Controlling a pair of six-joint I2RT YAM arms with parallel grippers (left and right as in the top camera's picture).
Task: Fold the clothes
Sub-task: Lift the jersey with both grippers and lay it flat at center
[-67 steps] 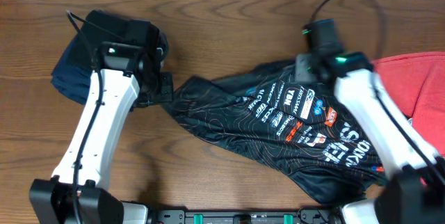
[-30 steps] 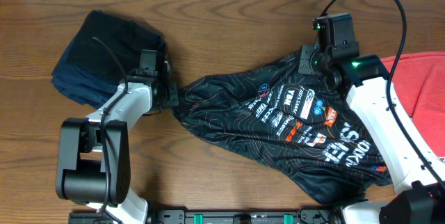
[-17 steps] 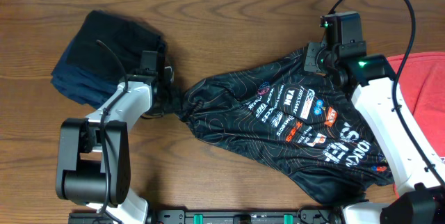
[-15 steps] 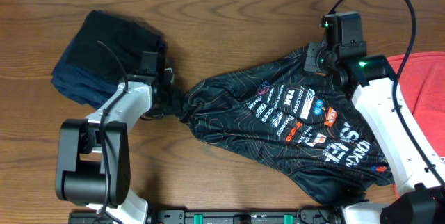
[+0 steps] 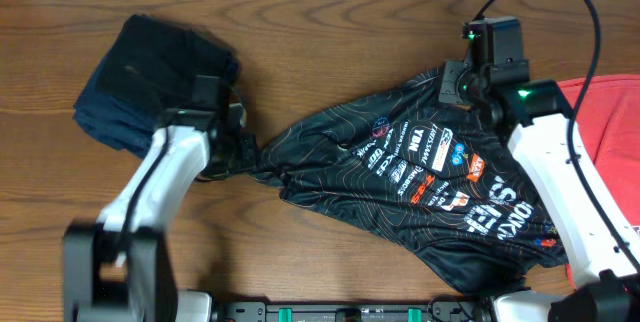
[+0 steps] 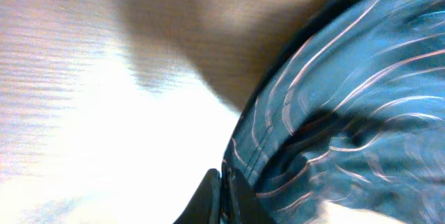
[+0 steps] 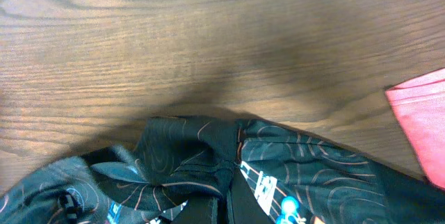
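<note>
Overhead view: the black jersey point(image 5: 420, 192) lies crumpled on the table point(image 5: 330, 12), its long axis running from a narrow bunched tip at centre left down to a broad end at the lower right of the frame. The left gripper point(image 5: 245, 154) sits at that narrow tip with its jaws closed on the cloth. The right gripper point(image 5: 453, 86) is closed on a corner at the jersey's upper right edge. The held edge therefore slants between the two hands, and the bulk of the fabric lies below and to the right of it, nearer the right arm. A coral-red T-shirt point(image 5: 605, 122) lies at the right edge, and a folded navy garment point(image 5: 150, 67) sits at the upper left, just beside the left gripper. Left wrist view: it is blurred, but the jersey point(image 6: 348, 106) fills the right half, and its hem runs down into the gripper point(image 6: 222, 189) at the bottom centre, where the fingertips meet. Right wrist view: the jersey point(image 7: 201, 161) gathers into folds towards the closed gripper point(image 7: 215, 206) at the bottom edge, with the T-shirt point(image 7: 421, 106) at the right. Judging from this, spreading the jersey flat depends on drawing the two held points apart along that slanted edge
</note>
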